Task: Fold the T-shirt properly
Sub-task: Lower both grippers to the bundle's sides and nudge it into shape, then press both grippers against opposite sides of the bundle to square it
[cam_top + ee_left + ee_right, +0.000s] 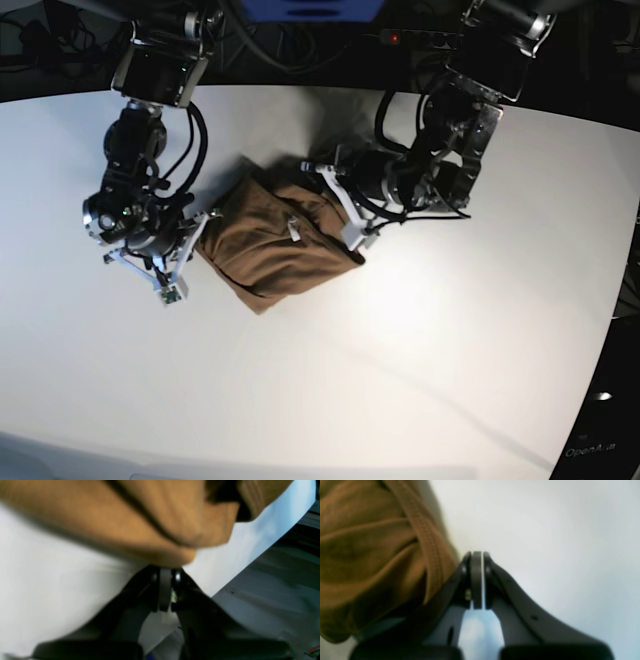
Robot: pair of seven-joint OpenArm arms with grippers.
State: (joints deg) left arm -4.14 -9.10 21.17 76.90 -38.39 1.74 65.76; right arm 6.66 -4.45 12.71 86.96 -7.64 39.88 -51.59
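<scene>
The T-shirt [280,242] lies as a tan, roughly folded bundle on the white table [420,350], a little left of centre. My left gripper [165,570] is shut, its tips right against a rounded fold of the T-shirt [150,520]; no cloth shows between the pads. In the base view, that left gripper [326,190] sits at the bundle's upper right edge. My right gripper [477,555] is shut with nothing in it, just beside a ribbed hem of the T-shirt [370,555]. In the base view, this right gripper [203,230] is at the bundle's left edge.
The table's edge [250,562] runs diagonally close to the left gripper, with grey floor beyond it. Dark cables and equipment [300,30] line the back of the table. The table's curved front edge [300,455] shows at the bottom.
</scene>
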